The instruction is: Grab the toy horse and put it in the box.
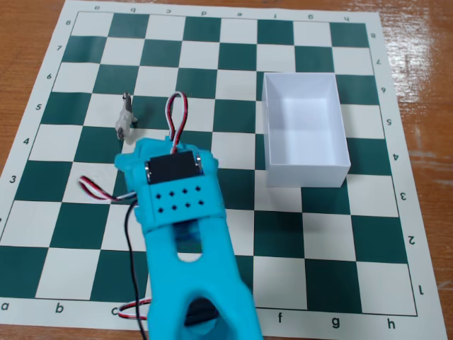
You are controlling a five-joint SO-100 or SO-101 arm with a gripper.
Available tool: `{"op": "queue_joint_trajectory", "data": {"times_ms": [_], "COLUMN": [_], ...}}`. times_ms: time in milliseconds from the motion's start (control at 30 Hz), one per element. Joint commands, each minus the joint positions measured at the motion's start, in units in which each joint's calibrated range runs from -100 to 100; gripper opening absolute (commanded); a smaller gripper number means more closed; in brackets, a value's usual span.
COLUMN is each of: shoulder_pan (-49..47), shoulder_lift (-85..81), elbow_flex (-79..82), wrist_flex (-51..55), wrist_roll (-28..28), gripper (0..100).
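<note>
The toy horse (pixel 125 117), a tiny grey-white figurine, stands on the chessboard near the left, around square c5. The box (pixel 308 173), white and open-topped, sits on the right half of the board and looks empty. My cyan arm (pixel 177 202) reaches up from the bottom edge, and its wrist housing ends just below and right of the horse. That housing hides the gripper's fingers, so I cannot see whether they are open or shut. Nothing shows the gripper touching the horse.
A green and white chessboard mat (pixel 71 184) covers most of a wooden table (pixel 21 42). Red, white and black servo wires (pixel 99 191) loop out on the arm's left side and above the wrist.
</note>
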Motion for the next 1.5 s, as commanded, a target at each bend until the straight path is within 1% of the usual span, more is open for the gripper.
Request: {"op": "queue_joint_trajectory", "data": {"times_ms": [0, 133, 300, 767, 1167, 1467], "shoulder_pan": [-0.6, -0.9, -1.6, -5.1, -5.9, -6.6], "shoulder_lift": [9.3, 20.4, 33.1, 59.2, 73.6, 80.1], "elbow_flex": [-9.3, -19.7, -33.5, -66.0, -84.5, -90.2], "wrist_flex": [0.7, 3.7, 8.1, 14.6, 21.3, 22.7], "wrist_roll": [-1.6, -3.4, -4.3, -6.4, -7.5, -7.5], "gripper": [37, 37, 37, 37, 38, 38]}}
